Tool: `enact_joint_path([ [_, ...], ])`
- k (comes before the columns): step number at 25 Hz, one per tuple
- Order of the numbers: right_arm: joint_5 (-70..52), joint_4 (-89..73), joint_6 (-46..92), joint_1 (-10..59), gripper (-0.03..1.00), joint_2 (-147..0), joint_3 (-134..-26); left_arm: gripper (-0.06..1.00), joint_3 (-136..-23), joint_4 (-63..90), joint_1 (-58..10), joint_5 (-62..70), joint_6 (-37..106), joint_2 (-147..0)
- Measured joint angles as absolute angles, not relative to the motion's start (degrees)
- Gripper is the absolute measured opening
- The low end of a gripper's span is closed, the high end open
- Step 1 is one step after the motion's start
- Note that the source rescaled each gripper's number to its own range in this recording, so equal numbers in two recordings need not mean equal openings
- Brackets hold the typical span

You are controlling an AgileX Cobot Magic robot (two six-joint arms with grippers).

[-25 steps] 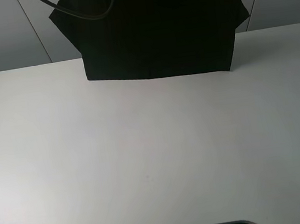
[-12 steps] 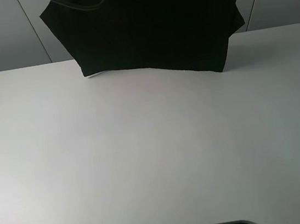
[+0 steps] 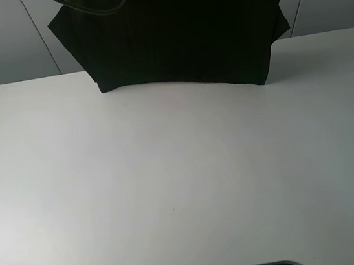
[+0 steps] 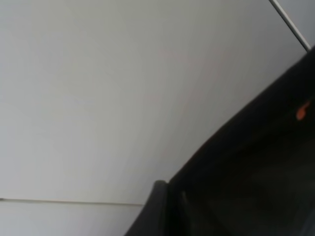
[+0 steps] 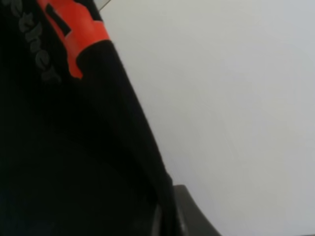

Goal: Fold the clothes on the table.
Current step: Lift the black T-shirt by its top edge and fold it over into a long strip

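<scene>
— T-shirt (image 3: 177, 34): where is it?
— Hanging upright over the far side of the desk (image 3: 184, 184), black and spread wide, with its top out of the high view. A sleeve juts out on either side. The hem runs along the desk's far edge, and I cannot tell whether it touches.
— Left claw (image 4: 165, 211)?
— Closed, with black cloth pinched right at its finger.
— Right claw (image 5: 171, 214)?
— Closed as well, gripping the T-shirt near its edge. Red print (image 5: 74, 29) and grey lettering (image 5: 37, 46) show on the fabric beside it.
</scene>
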State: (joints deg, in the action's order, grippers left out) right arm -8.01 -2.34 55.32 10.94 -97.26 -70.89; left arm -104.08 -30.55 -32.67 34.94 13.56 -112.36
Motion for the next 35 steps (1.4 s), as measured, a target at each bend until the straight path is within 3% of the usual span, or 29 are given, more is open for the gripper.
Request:
enact_joint_path([
  [14,-8.4,-2.3,55.4,10.9,0.00,-97.3,-70.9,0.00,-102.7,-27.4,-32.7,35.1,16.0,-113.3],
  [28,-20.1,-2.5,58.0,10.9,0.00,-92.4,-70.9,0.00,-96.5,-18.2,-33.1,37.5,25.3,-108.5],
  [35,-34.7,-8.2,63.7,10.9,0.00,-92.0,-70.9,0.00,-96.5,-10.2,-33.1,45.9,33.9,-108.3],
])
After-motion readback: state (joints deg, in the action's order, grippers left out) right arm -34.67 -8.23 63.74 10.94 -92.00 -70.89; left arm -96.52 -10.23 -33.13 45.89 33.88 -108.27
